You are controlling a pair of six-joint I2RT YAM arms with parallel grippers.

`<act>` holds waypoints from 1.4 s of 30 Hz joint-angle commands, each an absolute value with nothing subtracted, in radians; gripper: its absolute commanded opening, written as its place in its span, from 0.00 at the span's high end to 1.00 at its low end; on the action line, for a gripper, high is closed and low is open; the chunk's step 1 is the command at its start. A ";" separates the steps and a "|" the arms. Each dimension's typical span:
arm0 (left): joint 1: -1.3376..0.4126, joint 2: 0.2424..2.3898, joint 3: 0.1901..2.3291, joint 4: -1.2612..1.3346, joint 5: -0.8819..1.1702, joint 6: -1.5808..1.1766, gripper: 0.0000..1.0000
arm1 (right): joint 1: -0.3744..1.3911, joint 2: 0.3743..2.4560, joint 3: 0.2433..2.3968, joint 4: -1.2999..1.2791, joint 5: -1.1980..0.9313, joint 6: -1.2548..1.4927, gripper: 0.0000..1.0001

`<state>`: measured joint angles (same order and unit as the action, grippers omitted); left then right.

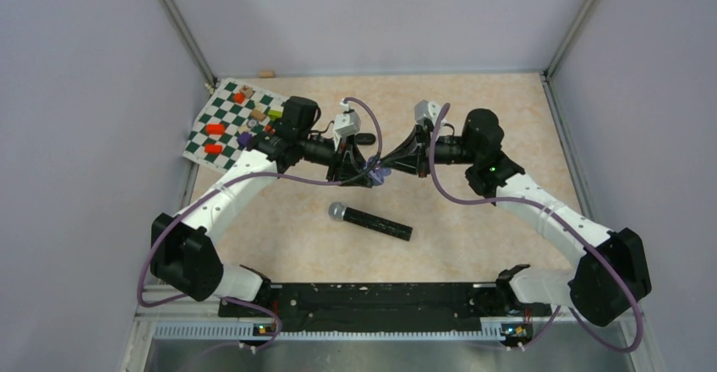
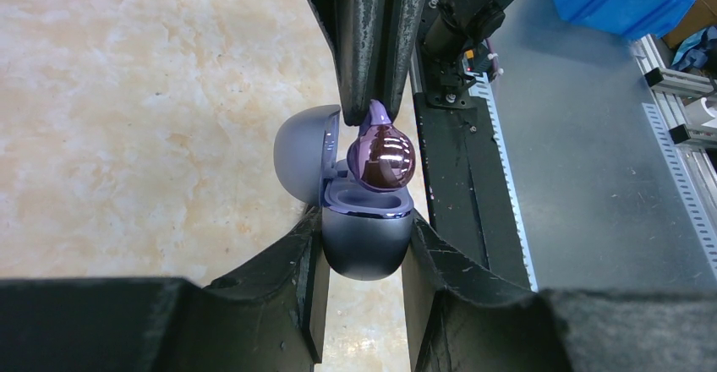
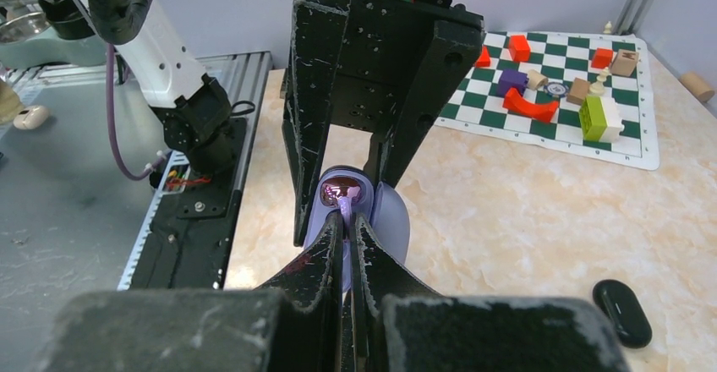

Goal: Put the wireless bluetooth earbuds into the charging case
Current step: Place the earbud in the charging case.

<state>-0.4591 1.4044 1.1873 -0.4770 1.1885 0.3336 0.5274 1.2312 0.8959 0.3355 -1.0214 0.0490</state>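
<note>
Seen from above, two white robot arms reach out from the near edge of a pale marbled table (image 1: 473,245) and meet nose to nose at its middle; nearest the arm bases a black microphone (image 1: 369,221) with a silver head lies on its side, well apart from both grippers. Beyond it, the left gripper (image 2: 365,258) is clamped on the rounded lower half of a purple-grey charging case (image 2: 365,245), one finger pressed to each side, holding it above the table with its lid (image 2: 300,165) hinged open to one side. The right gripper (image 3: 342,230) faces it with its jaws pinched together on the thin stem of a glossy purple earbud (image 2: 380,156), whose round body sits at the open mouth of the case, right over the well; whether it is fully seated cannot be told. A black oval case (image 3: 621,313) lies closed on the table just beyond the grippers. Farther off, at the far left corner, a green and white chessboard mat (image 1: 221,110) carries scattered coloured blocks (image 3: 533,101)
</note>
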 commanded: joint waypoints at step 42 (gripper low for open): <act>-0.469 1.362 1.188 -0.443 1.190 0.324 1.00 | 0.554 1.265 0.906 0.358 -0.982 0.043 0.99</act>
